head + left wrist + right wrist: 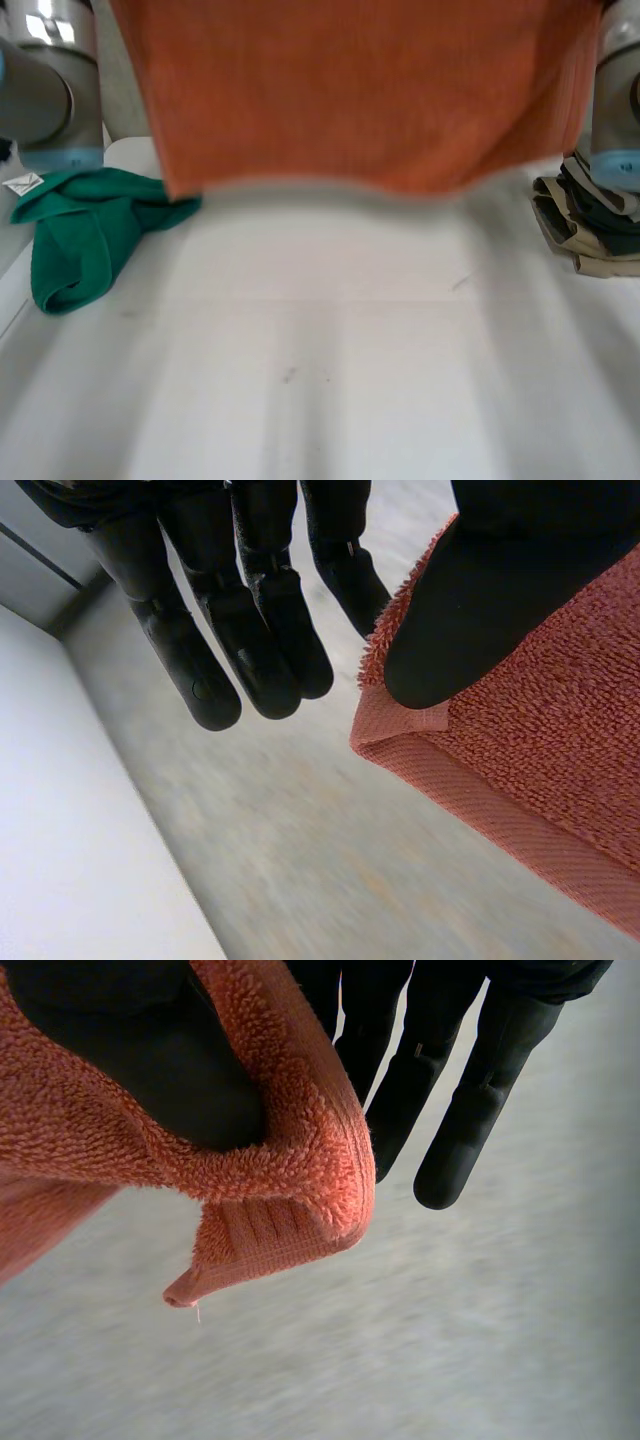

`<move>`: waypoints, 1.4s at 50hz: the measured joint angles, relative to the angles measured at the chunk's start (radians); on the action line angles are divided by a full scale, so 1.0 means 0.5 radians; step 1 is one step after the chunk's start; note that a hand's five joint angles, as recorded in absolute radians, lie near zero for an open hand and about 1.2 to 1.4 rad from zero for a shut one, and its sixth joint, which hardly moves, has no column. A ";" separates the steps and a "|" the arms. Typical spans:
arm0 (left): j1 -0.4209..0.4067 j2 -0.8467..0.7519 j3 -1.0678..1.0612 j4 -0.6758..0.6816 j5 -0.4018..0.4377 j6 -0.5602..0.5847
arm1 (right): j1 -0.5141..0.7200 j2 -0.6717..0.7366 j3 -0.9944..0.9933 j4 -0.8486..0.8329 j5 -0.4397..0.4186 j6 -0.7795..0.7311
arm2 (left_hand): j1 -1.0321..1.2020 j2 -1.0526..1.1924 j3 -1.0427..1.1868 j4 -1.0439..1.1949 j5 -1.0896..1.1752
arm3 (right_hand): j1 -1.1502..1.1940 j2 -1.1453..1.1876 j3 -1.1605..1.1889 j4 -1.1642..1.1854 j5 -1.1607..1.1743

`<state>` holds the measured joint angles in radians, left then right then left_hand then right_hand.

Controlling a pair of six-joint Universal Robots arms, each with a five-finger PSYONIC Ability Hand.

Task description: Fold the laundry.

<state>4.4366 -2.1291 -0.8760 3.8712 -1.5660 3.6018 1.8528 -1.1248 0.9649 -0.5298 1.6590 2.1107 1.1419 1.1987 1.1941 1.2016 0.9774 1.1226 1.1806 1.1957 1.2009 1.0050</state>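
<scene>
Towel of orange terry cloth [360,90] hangs spread across the upper half of the head view, held up by two corners. Its lower edge falls above the white table [330,380]; whether it touches the top I cannot tell.

In the left wrist view the left hand [270,620] has its thumb [480,610] pressed onto the hemmed corner. The pinch seems to be made against a part of the hand hidden behind the cloth, while three straight fingers [190,650] stand just beside the corner, clear of it. In the right wrist view the other corner curls round the thumb [150,1060] of the right hand [480,1100], gripped there, with the long fingers extended beyond the cloth.

This looks like the spreading step, with no fold made yet. The next move probably calls for lowering both corners evenly, keeping the top edge taut, so the towel lies flat on the bare middle of the table.

A crumpled green cloth [80,240] lies at middle left, and a pile of beige and dark garments [590,225] at middle right, both clear of that space.
</scene>
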 measured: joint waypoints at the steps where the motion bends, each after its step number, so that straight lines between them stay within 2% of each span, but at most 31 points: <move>1: -0.001 0.006 0.010 0.030 -0.005 -0.003 | 0.000 -0.004 0.002 -0.050 -0.001 0.001 | 0.000 0.000 0.000 0.000 0.000 | 0.000 0.000 0.000 0.000 0.000; 5: -0.003 0.052 -0.034 0.106 -0.035 -0.044 | 0.002 -0.036 0.084 -0.248 -0.012 0.015 | -0.001 0.000 0.000 0.000 0.000 | 0.000 0.000 0.000 0.000 0.000; 11: 0.014 0.113 -0.368 0.027 -0.032 -0.145 | 0.000 -0.044 0.316 -0.210 -0.064 0.027 | -0.001 0.000 0.000 0.000 0.000 | 0.000 0.000 0.000 0.000 0.000; 20: 0.041 0.095 -0.977 -0.036 0.052 -0.211 | -0.020 0.137 0.689 0.052 -0.158 0.125 | 0.000 0.001 0.001 0.000 0.000 | 0.000 0.002 0.001 0.000 0.000; 29: 0.033 -0.054 -1.360 -0.225 0.184 -0.159 | -0.032 0.413 0.819 0.362 -0.168 0.299 | 0.000 0.001 0.001 0.000 0.000 | 0.000 0.002 0.001 0.000 0.000; 36: 0.070 0.197 -1.649 -0.778 0.198 0.101 | -0.059 0.275 0.995 0.712 -0.171 0.250 | 0.000 0.001 0.002 0.000 0.000 | 0.000 0.002 0.001 0.000 0.000; 46: 0.230 0.959 -2.130 -1.758 0.191 0.746 | -0.302 -0.404 1.480 1.612 -0.156 -0.141 | 0.000 0.001 0.002 0.000 0.000 | 0.000 0.002 0.001 0.000 0.000; 51: 0.276 1.141 -2.219 -2.030 0.195 0.941 | -0.441 -0.602 1.646 1.842 -0.160 -0.323 | 0.001 0.001 0.001 0.000 0.039 | 0.000 0.002 0.001 0.000 0.001; 54: 0.277 1.149 -2.212 -2.048 0.200 0.977 | -0.471 -0.634 1.676 1.836 -0.166 -0.360 | 0.055 0.002 0.002 0.001 0.070 | 0.000 0.002 0.001 0.000 0.004; 58: 0.213 1.011 -2.124 -1.926 0.194 0.968 | -0.471 -0.610 1.677 1.664 -0.168 -0.358 | 0.056 0.002 0.002 0.001 0.077 | 0.000 0.002 0.002 0.000 0.004; 61: 0.123 0.872 -2.033 -1.805 0.179 0.915 | -0.457 -0.570 1.663 1.516 -0.167 -0.326 | 0.055 0.002 0.002 0.001 0.077 | -0.004 -0.032 -0.053 -0.061 -0.024; 65: 0.011 0.697 -1.909 -1.656 0.135 0.772 | -0.452 -0.517 1.646 1.340 -0.169 -0.256 | 0.056 0.002 0.002 0.001 0.077 | -0.189 -0.330 -0.356 -0.361 -0.321; 70: -0.040 0.632 -1.853 -1.593 0.104 0.636 | -0.459 -0.499 1.644 1.289 -0.176 -0.217 | 0.055 0.002 0.002 0.001 0.077 | -0.222 -0.337 -0.371 -0.376 -0.337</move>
<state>4.4165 -1.8133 -1.8025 3.0749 -1.5141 3.9200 1.6232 -1.3744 1.7867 0.1145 1.5711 2.0019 1.1696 1.1996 1.1951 1.2020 1.0160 1.0115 1.0122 1.0101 1.0128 0.8363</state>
